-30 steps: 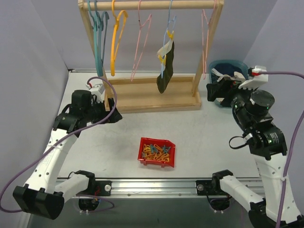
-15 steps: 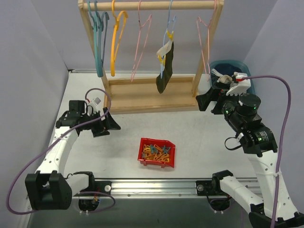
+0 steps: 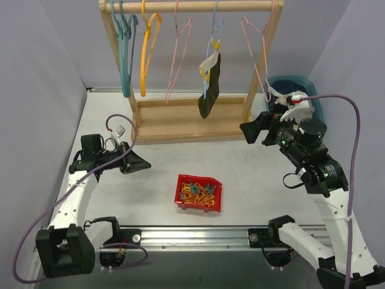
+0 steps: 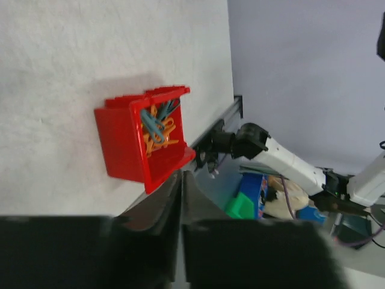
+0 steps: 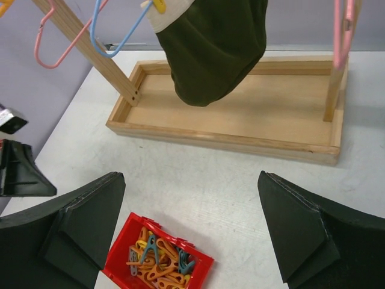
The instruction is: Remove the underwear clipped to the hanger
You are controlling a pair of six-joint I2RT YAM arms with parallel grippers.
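- Underwear (image 3: pixel 209 90): one dark olive-black brief hangs off the blue hanger (image 3: pixel 214 33) on the wooden rack (image 3: pixel 192 129), over the rack's base tray and clear of it. No other briefs show on the rack.
- In the R wrist view the pale waistband (image 5: pixel 174 15) is at the top, pinched to the hanger wire by a yellow clip (image 5: pixel 157 6). The body sags below in a loose pouch.
- Handling, my guess: v. light, soft and floppy, no stiffness. It'll bunch and swing if nudged, and isn't fragile. Cloth isn't slippery, but a thin fold can slide out of a shallow pinch.
- Where to grab: lower or mid body, on a bunched fold w/ several layers, well below the clip. Then pull down and away so the waistband slips the clip. Grabbing at the waistband risks catching clip or wire. The hanger prob. swings w/ the pull.
- R gripper (image 5: pixel 191 180): jaws spread wide, nothing in them. It faces the rack, low and short of the brief, not touching.
- L gripper (image 4: pixel 180 180): fingers drawn nearly together w/ only a thin slit, nothing between. It sits low over the table, well apart from the rack, pointing toward the red bin (image 4: pixel 120 144) of clips.
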